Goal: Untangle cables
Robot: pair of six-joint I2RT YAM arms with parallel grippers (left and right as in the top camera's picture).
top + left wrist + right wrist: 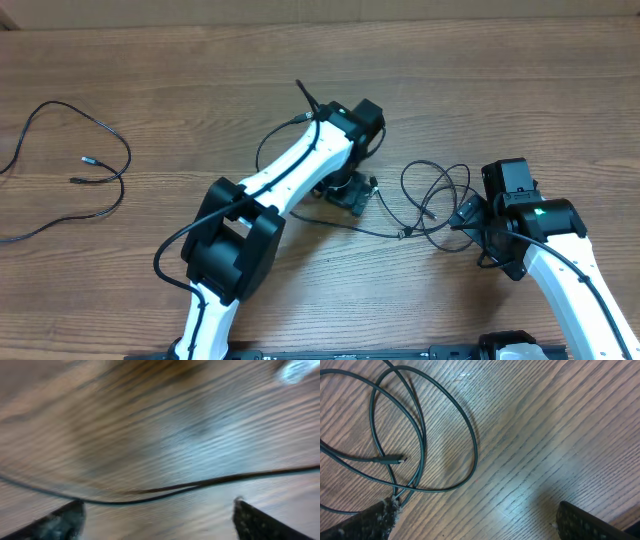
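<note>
So the tangled cable [430, 195] sits on the table [200, 80] between the two sets of jaws. At the left gripper [157, 510], one strand runs crosswise just ahead of the jaws. At the right gripper [475, 515], the loops lie ahead of the jaws, bunched toward one finger [370, 520], with a plug end [395, 459] inside them. A second cable [90, 160] lies well apart, out past the left arm.

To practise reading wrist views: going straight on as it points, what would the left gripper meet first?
Probably the thin black cable crossing the brown wooden table just ahead of the open left gripper; blur hides depth.
</note>
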